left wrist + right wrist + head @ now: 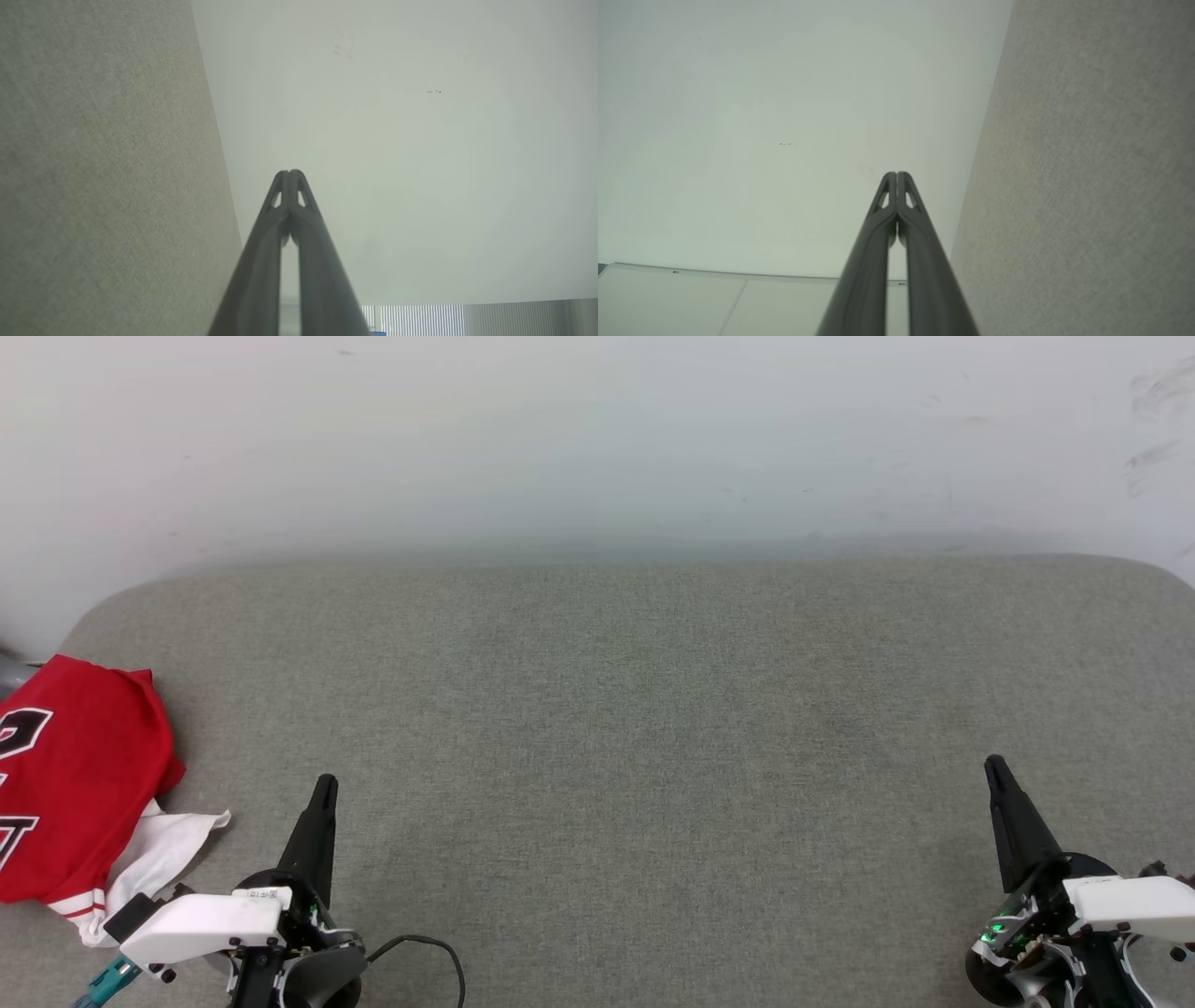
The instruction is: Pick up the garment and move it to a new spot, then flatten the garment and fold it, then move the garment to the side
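Garment (79,775) lies bunched at nine o'clock on the tabletop (653,728), a white sleeve poking out. At seven o'clock the left gripper (325,786) and at five o'clock the right gripper (995,766) are clenched, empty.

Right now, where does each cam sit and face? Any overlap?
Head view: on the head, facing forward-down at grey padded surface and wall; left tool, right tool at bottom corners, garment far left.
Left wrist view: on left wrist, looking along shut left tool toward wall; surface on its left.
Right wrist view: on right wrist, along shut right tool toward wall; surface on its right.
Shared: all three see wall and surface.
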Available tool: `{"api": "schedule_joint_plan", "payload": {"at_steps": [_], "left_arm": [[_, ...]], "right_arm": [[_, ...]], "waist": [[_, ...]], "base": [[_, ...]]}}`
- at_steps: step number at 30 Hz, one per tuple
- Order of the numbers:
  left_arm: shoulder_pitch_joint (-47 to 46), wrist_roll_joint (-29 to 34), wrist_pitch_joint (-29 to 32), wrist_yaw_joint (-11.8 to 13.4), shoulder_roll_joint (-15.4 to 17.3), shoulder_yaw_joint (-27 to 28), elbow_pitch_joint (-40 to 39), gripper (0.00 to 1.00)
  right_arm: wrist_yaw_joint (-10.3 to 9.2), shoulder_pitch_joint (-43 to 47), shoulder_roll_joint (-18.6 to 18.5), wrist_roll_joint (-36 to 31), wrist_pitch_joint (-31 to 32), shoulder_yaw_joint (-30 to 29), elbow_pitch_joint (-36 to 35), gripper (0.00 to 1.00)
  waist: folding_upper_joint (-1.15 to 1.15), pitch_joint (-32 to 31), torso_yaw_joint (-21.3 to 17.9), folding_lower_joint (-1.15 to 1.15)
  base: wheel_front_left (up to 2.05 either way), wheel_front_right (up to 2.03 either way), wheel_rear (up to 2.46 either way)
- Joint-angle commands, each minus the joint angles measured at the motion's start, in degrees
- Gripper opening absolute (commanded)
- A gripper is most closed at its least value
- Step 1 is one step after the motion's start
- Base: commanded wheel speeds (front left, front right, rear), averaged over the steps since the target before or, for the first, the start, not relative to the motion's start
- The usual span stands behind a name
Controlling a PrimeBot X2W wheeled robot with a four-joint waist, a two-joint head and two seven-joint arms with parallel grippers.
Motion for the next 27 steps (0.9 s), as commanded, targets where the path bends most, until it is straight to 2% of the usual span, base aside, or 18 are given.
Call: {"api": "schedule_joint_plan", "payload": {"at_steps": [1, 23, 24, 27], "left_arm": [[-0.3, 0.0, 0.1, -0.1, -0.1, 0.1, 0.0, 0.0], [-0.3, 0.0, 0.1, -0.1, -0.1, 0.1, 0.0, 0.0], [0.0, 0.0, 0.0, 0.0, 0.0, 0.0, 0.0, 1.0], [0.8, 0.1, -0.2, 0.0, -0.1, -0.4, 0.9, 1.0]], "right_arm": [[-0.02, -0.7, 0.2, -0.3, 0.2, 0.0, 0.1, 0.0], [-0.02, -0.7, 0.2, -0.3, 0.2, 0.0, 0.1, 0.0], [0.0, 0.0, 0.0, 0.0, 0.0, 0.0, 0.0, 1.0], [-0.01, 1.0, 0.1, 0.0, -0.3, 0.2, 0.7, 1.0]], "waist": [[0.0, 0.0, 0.0, 0.0], [0.0, 0.0, 0.0, 0.0], [0.0, 0.0, 0.0, 0.0], [0.0, 0.0, 0.0, 0.0]], "base": [[0.0, 0.0, 0.0], [0.0, 0.0, 0.0], [0.0, 0.0, 0.0], [0.0, 0.0, 0.0]]}}
